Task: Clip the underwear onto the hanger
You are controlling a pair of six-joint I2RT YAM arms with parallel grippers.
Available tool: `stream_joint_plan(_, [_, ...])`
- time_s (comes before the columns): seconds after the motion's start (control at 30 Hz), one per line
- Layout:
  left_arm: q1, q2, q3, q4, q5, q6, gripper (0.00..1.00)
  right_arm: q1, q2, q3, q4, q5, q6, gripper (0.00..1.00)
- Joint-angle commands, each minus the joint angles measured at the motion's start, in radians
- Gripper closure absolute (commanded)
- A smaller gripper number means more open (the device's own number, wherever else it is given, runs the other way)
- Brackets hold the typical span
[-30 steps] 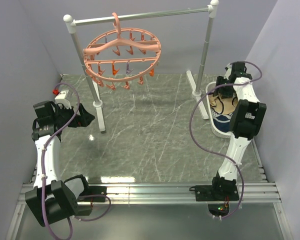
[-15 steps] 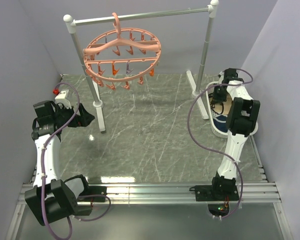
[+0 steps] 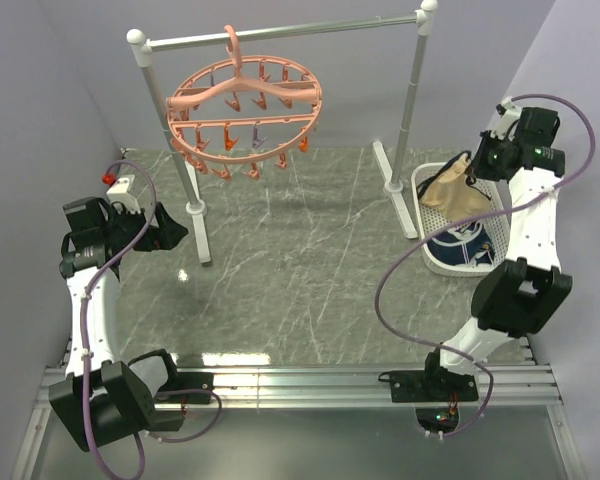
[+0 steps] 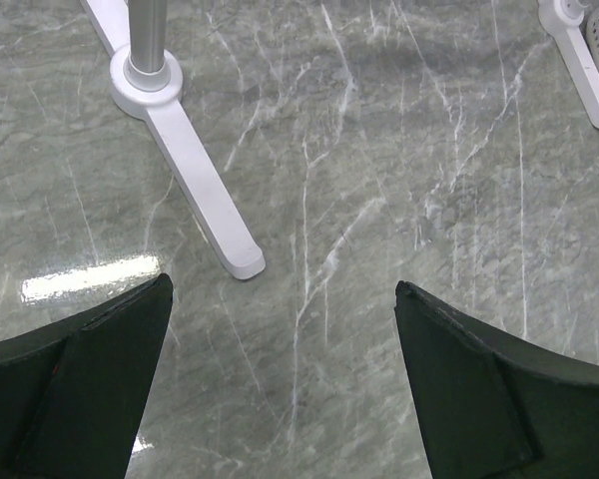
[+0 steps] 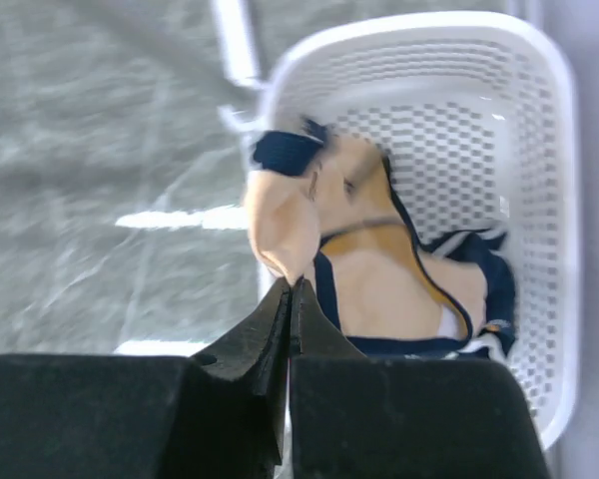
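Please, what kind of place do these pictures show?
Probably a robot test cell staged as a laundry corner: a salmon-pink round plastic clip hanger hangs on a silver-and-white rack, a white perforated plastic basket holds clothes, and plain lilac walls enclose the grey marble-pattern tabletop.

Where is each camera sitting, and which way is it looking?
Top camera: high behind the arms, looking down on the table, rack, hanger and basket; the left arm and right arm show.
Left wrist camera: on the left arm, facing down at the table and a rack foot; the open left gripper frames the bottom.
Right wrist camera: on the right arm, looking down into the basket; the right gripper, shut on the underwear, shows.
Shared: top and right wrist views both show the basket and underwear.
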Motion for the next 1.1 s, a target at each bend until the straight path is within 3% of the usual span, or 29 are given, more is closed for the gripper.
stream_joint_plan(0.0, [0.001, -0.013, 0.064, -0.015, 0.014, -0.016, 0.01, 0.022, -0.048, -0.015, -0.099, -0.113, -0.016, 1.0])
stream_joint_plan(0.37, [0.001, -0.049, 0.081, -0.037, 0.035, -0.02, 0.01, 0.232, -0.243, -0.229, -0.042, -0.303, 0.064, 1.0])
stream_joint_plan(0.63, [0.002, -0.053, 0.075, -0.008, 0.084, -0.092, 0.01, 0.49, -0.286, -0.483, 0.229, -0.291, 0.243, 1.0])
stream_joint_plan(0.8, [0.002, -0.064, 0.057, 0.011, 0.095, -0.092, 0.01, 0.652, -0.176, -0.594, 0.479, -0.168, 0.372, 1.0])
stream_joint_plan(0.97, [0.002, -0.098, 0.034, -0.002, 0.099, -0.059, 0.01, 0.807, 0.019, -0.559, 0.574, -0.16, 0.458, 1.0])
stream_joint_plan(1.03, [0.002, -0.131, 0.015, 0.018, 0.125, -0.047, 0.01, 0.853, 0.055, -0.52, 0.607, -0.171, 0.486, 0.91])
stream_joint_plan(1.07, [0.002, -0.147, -0.003, 0.026, 0.138, -0.039, 0.01, 0.872, 0.085, -0.495, 0.602, -0.188, 0.498, 0.78])
